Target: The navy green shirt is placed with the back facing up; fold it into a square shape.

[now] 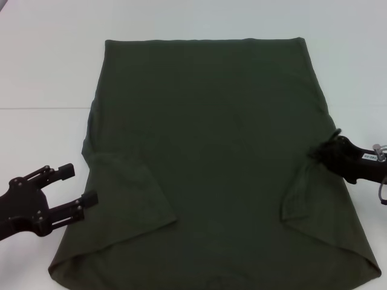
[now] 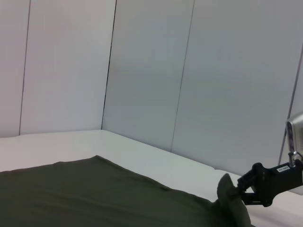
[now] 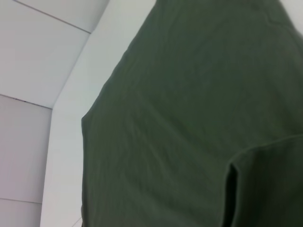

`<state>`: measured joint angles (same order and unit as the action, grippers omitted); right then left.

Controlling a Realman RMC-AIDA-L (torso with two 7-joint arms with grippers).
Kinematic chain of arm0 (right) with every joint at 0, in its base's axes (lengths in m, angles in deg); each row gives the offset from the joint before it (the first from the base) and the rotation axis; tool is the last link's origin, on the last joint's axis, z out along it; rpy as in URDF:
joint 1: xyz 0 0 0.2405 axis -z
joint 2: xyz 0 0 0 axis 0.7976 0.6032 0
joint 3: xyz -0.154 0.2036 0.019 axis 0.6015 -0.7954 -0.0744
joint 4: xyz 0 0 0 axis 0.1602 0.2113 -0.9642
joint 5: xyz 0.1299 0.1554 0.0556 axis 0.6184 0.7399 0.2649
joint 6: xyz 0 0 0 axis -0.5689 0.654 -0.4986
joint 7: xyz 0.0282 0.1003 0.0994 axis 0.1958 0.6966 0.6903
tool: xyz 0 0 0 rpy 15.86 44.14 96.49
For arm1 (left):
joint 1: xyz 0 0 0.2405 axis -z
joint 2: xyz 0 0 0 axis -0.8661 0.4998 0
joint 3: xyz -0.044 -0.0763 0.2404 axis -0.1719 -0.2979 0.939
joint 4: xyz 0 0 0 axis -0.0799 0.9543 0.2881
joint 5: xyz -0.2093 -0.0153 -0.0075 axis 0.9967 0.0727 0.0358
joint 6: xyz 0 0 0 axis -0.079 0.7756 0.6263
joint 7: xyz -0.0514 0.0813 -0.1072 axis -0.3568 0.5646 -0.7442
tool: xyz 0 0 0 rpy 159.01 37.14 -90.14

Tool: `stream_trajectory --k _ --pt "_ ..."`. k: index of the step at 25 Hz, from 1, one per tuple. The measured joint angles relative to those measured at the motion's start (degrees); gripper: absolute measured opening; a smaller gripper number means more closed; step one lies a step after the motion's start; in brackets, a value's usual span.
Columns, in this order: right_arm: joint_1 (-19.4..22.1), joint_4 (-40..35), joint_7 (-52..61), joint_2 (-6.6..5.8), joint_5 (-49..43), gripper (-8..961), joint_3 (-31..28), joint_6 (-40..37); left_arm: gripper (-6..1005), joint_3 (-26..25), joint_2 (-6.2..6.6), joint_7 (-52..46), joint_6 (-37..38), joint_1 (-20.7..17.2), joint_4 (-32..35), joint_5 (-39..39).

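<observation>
Right hand [image 1: 320,150] pinching the navy green shirt [image 1: 217,151] at its right edge.
Left hand [image 1: 77,186] spread beside the left sleeve, on the white tabletop [image 1: 42,72].

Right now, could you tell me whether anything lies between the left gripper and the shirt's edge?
Nothing visible does. The left gripper, jaws open, already has its lower finger over the navy green shirt's left edge. The right gripper already pinches the opposite edge.

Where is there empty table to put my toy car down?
Bare table lies left of the navy green shirt, above the open left gripper. More shows beyond the shirt's far edge. The right gripper crowds the shirt's right edge.
</observation>
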<state>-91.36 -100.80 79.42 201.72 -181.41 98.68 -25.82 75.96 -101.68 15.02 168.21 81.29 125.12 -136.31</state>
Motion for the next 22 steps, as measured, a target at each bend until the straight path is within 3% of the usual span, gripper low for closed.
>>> stream_trajectory --k 1,3,9,16,22 --pt "-0.1 0.0 -0.8 0.16 0.6 64 0.0 0.2 823 0.0 0.0 0.0 0.0 0.0 0.0 0.0" --pt "-0.1 0.0 -2.5 0.42 2.0 176 0.2 0.2 823 0.0 -0.01 0.0 0.1 -0.1 0.0 0.0" --pt "-0.1 1.1 -6.4 0.51 5.7 367 0.2 0.1 823 0.0 -0.16 -0.1 0.1 -0.1 0.0 0.0" --pt "1.0 1.7 -11.9 0.57 8.7 518 0.3 -1.9 823 0.0 -0.5 -0.4 -0.1 0.1 -0.7 0.2" --pt "4.2 0.8 -21.1 -0.49 9.3 684 -0.3 -10.0 824 0.0 0.38 -7.2 -0.3 0.5 -1.5 0.5"
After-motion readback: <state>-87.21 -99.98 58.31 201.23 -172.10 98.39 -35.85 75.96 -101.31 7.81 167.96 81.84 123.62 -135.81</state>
